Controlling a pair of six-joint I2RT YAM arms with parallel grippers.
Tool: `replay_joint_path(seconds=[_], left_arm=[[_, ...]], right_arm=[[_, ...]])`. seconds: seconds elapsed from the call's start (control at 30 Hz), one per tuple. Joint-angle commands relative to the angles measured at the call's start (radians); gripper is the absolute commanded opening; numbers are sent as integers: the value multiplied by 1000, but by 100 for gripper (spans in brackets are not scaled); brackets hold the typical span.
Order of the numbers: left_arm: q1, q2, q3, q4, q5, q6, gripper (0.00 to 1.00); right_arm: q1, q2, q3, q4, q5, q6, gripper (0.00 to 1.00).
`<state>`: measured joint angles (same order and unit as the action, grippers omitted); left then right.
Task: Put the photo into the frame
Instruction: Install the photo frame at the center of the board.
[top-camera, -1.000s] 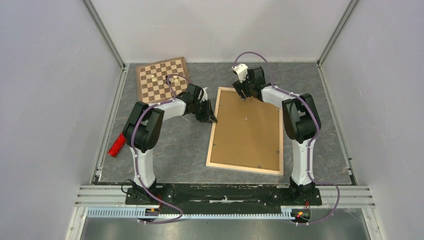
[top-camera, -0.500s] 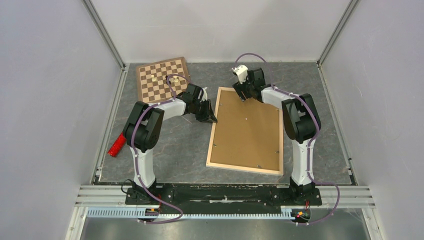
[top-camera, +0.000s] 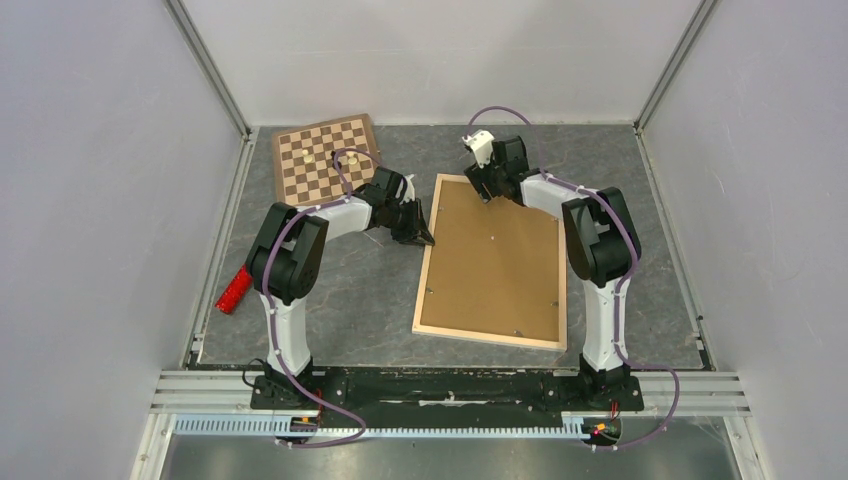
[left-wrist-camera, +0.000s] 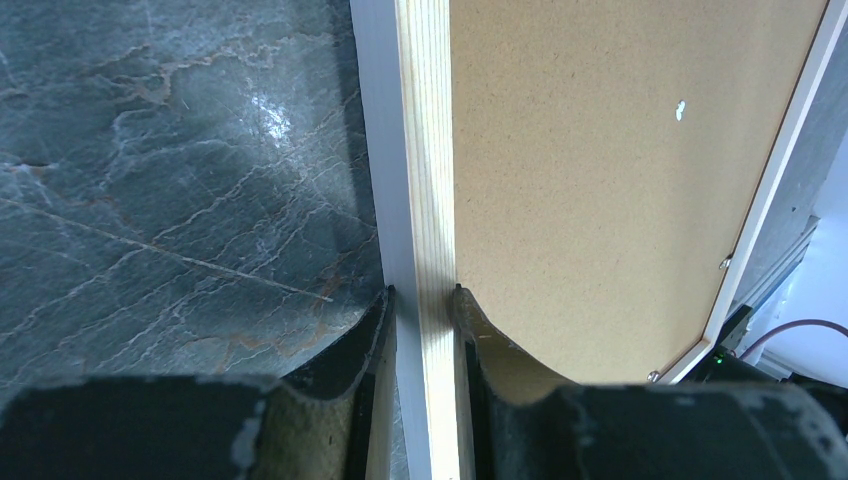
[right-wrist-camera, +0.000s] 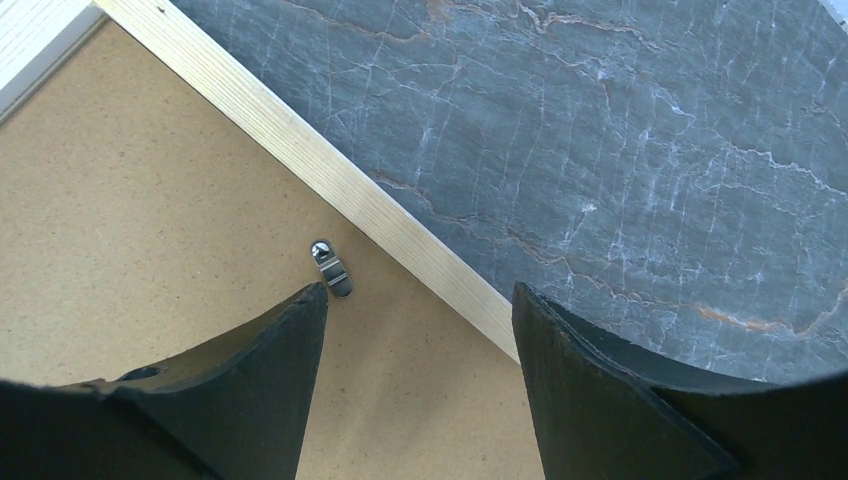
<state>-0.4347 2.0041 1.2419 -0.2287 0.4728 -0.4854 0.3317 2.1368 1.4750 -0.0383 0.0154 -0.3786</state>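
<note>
The large rectangular frame (top-camera: 490, 337) of thin light wooden bars lies face down, just right of centre on the grey marbled table (top-camera: 350, 290). A plain brown backing board (top-camera: 495, 260) sits in it. The left gripper (left-wrist-camera: 423, 295), jaws narrow, pinches the frame's 9 o'clock bar. The right gripper (right-wrist-camera: 418, 292) hangs wide over the 12 o'clock bar, beside a small metal turn clip (right-wrist-camera: 332, 268). The photo is not visible. The frame looks light, stiff and slender, so pinching across a bar seems safest.
</note>
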Motion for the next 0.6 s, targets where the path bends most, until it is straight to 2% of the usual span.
replay_joint_path(seconds=[0.0,0.57], left_arm=[[2,67,-26,-98,-80,55,2],[2,71,-24,-98,-74,56,2]], right_arm=[[3,4,25,14,50,-17,71],[2,42,76,14,70,-8,71]])
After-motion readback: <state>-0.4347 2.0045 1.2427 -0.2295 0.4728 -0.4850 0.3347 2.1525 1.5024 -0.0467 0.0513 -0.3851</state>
